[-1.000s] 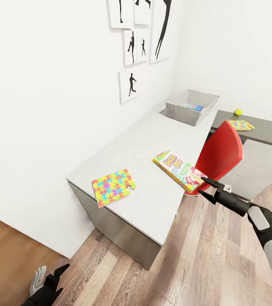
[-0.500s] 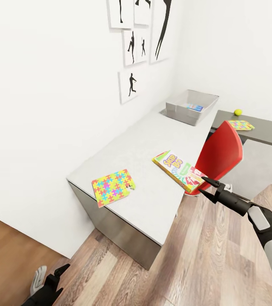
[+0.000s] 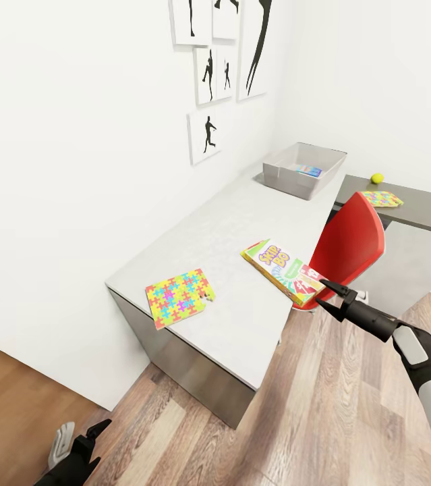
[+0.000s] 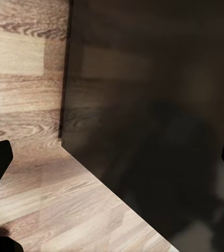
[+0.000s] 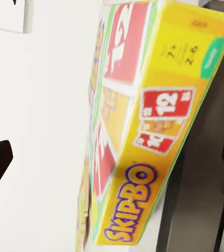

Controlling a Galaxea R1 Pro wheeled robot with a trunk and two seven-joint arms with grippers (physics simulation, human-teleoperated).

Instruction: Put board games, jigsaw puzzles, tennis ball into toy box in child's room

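1. I've got the right gripper [image 3: 328, 295] lined up on the SKIP BO box [image 3: 284, 270], jaws spread wide and nothing pinched yet. The box lies flat at the near long edge of the bench [image 3: 202, 236], one corner poking out over that edge toward the red chair [image 3: 350, 246].
2. In the right wrist view the box [image 5: 143, 121] sits tilted between the two fingertips, narrow end facing me. That overhanging corner is where I'd grab it.
3. Handling guess: stiff cardboard, light, printed faces probably a bit slick. I'd pinch top and bottom faces at the overhang, not too close to the tip of the corner, or it'll likely pivot and droop once it's off the bench.
4. The left gripper [image 3: 83, 442] hangs low over the wood floor [image 3: 350, 418], jaws parted and holding nothing. Its wrist view is mostly a dark panel; I can't really tell what that is.
5. Where the rest is: one jigsaw puzzle [image 3: 179, 296] lies near the near end corner of the bench. The toy box [image 3: 304, 170] sits at the far end by the wall, with something blue in it, maybe a game box; too small to be sure. The tennis ball [image 3: 377, 178] and the second puzzle [image 3: 382, 198] are on the dark wing, close together.
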